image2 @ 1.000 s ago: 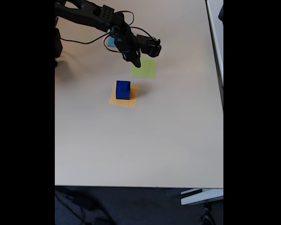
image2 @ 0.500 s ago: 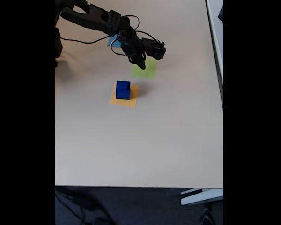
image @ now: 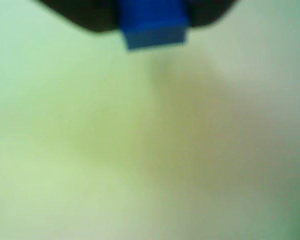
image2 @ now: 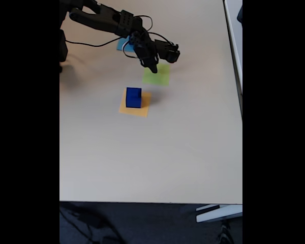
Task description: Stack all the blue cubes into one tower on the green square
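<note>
Your gripper (image2: 151,66) hangs over the upper-left corner of the green square (image2: 157,76) in the fixed view, its jaws pinching a small blue cube (image: 152,25) that shows at the top edge of the blurred wrist view. A larger blue cube (image2: 133,97) stands on the orange-yellow square (image2: 142,109), just below and left of the green square on the table (image2: 157,152). A light-blue square (image2: 123,46) lies above and left of the green square, partly behind the arm.
</note>
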